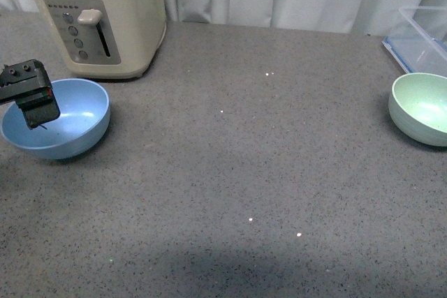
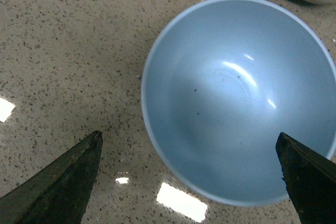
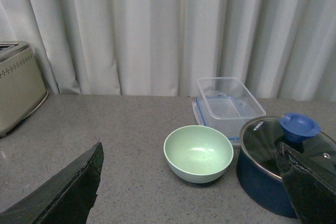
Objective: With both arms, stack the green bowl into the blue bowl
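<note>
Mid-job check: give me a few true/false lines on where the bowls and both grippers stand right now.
1. The left gripper is open above the blue bowl. True.
2. The green bowl sits inside the blue bowl. False: they are far apart, green on the right, blue on the left.
3. The right gripper holds the green bowl. False: it is open, empty and well back from it.
4. A toaster stands just behind the blue bowl. True.

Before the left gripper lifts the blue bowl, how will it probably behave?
The blue bowl looks rigid and should keep its shape. Its glossy inside may slip when pinched. Its rounded wall suggests a rim push could tip it.
</note>
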